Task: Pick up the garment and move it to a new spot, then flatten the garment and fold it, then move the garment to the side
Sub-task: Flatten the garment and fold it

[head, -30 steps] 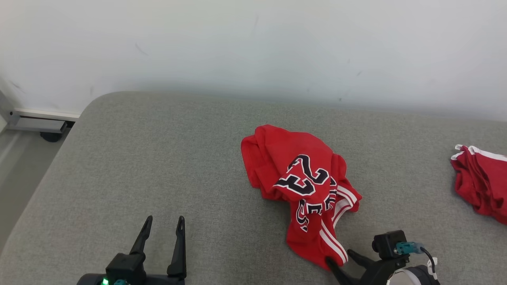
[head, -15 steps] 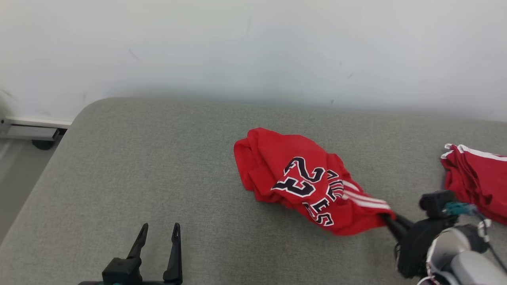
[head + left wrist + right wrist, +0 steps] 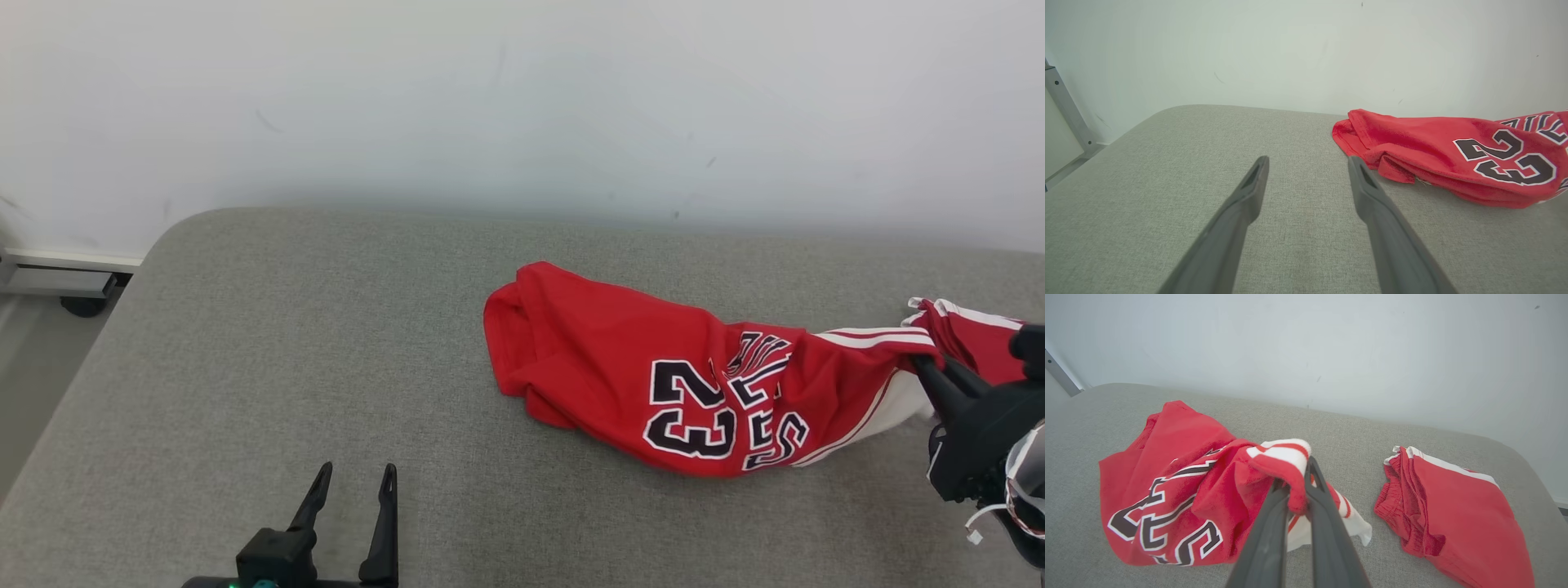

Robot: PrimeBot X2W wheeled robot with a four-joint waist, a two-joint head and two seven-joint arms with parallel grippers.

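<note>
"Where is your right hand?"

"My right hand [image 3: 927, 365] is at the far right of the worktop [image 3: 286, 343]. Its two fingers are pressed together on the white-and-red striped edge of the jersey [image 3: 620, 359]. That edge is raised off the grey cover and folds over the fingertips."

"And the rest of the jersey?"

"It trails left from the grip, drawn out across the middle of the worktop. It is rumpled, with the number 23 and some lettering facing up. Its left end lies bunched on the cover."

"Is anything close to the grip?"

"A second red garment [image 3: 1453, 498] with white trim lies in a folded heap just to the right of my right hand. From the head view I cannot tell whether its edge touches the held edge or only sits beside it."

"What about your left hand?"

"My left hand [image 3: 357, 469] is low at the near left with its fingers apart and nothing between them. It points toward the far wall [image 3: 522, 98], over bare cover, well apart from the jersey."
</note>
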